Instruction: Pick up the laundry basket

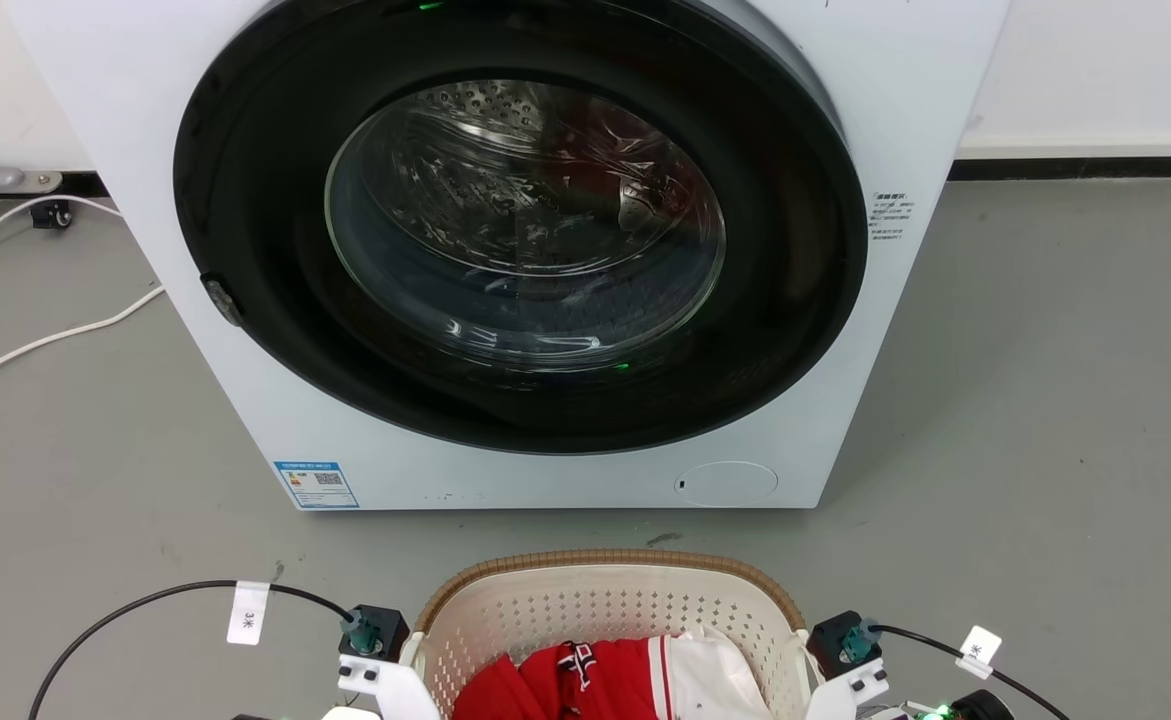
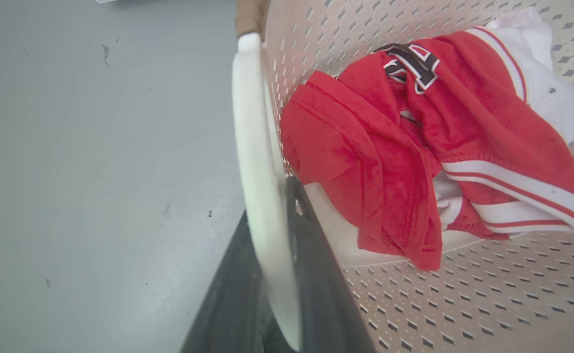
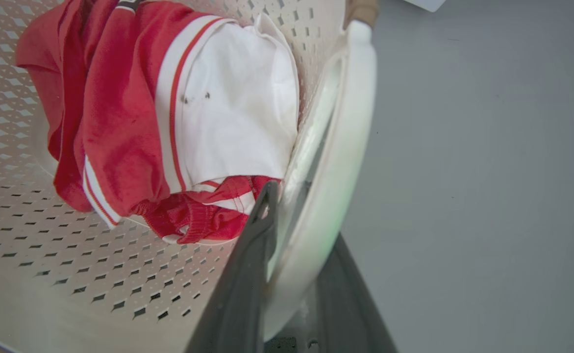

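A white tag [image 1: 248, 612] on the cable [image 1: 185, 586] at my 8 o'clock reads "3米". The washing machine [image 1: 905, 100] carries a blue QR-code sticker [image 1: 316, 484] at its 7 o'clock and small print [image 1: 890, 215] at its 3 o'clock, both too fine to read. The red jersey [image 2: 365, 162] in the laundry basket [image 1: 605, 562] bears a black-and-white figure [image 2: 409, 61] I cannot make out

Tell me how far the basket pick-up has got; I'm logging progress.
Done: the reach. The left fingers straddle the left handle of the basket, and the right fingers its right handle. In hand: the grip, which looks closed on both sides. Left: the lift. The basket, with clothes inside, shows before the washing machine; I cannot tell whether it is off the floor.
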`<state>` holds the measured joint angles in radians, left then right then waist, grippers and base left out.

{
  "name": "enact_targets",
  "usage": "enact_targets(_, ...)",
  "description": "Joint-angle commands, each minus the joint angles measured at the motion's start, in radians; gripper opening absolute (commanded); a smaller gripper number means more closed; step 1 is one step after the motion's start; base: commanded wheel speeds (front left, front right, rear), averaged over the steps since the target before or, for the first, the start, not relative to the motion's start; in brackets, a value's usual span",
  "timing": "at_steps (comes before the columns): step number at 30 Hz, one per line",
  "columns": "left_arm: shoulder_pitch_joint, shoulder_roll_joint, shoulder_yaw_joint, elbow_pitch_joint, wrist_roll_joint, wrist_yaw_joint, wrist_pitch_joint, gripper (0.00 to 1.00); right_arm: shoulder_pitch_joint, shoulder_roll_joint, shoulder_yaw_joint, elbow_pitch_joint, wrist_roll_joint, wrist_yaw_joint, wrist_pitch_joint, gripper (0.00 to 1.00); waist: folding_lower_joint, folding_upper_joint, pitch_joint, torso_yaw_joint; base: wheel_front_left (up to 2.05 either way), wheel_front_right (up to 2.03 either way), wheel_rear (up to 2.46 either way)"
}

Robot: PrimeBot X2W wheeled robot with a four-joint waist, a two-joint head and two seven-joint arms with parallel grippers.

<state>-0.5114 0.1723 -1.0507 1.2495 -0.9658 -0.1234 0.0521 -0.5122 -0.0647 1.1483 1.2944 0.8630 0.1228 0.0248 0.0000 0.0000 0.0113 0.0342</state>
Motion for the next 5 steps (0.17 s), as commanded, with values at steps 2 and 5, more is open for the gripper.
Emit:
enact_targets(2, -0.015, -0.017, -0.009, -0.010, -0.003, -0.013, -0.008, 0.00, -0.012, 0.027, 0.010, -0.013, 0.004, 0.015, -0.012, 0.00, 0.0000, 0.0000, 0.000, 0.000, 0.00, 0.00, 0.00)
enact_targets(5, -0.015, -0.018, -0.015, -0.008, -0.010, -0.013, -0.010, 0.00, -0.012, 0.027, 0.013, -0.013, 0.005, 0.015, -0.013, 0.00, 0.0000, 0.0000, 0.001, -0.001, 0.00, 0.00, 0.00)
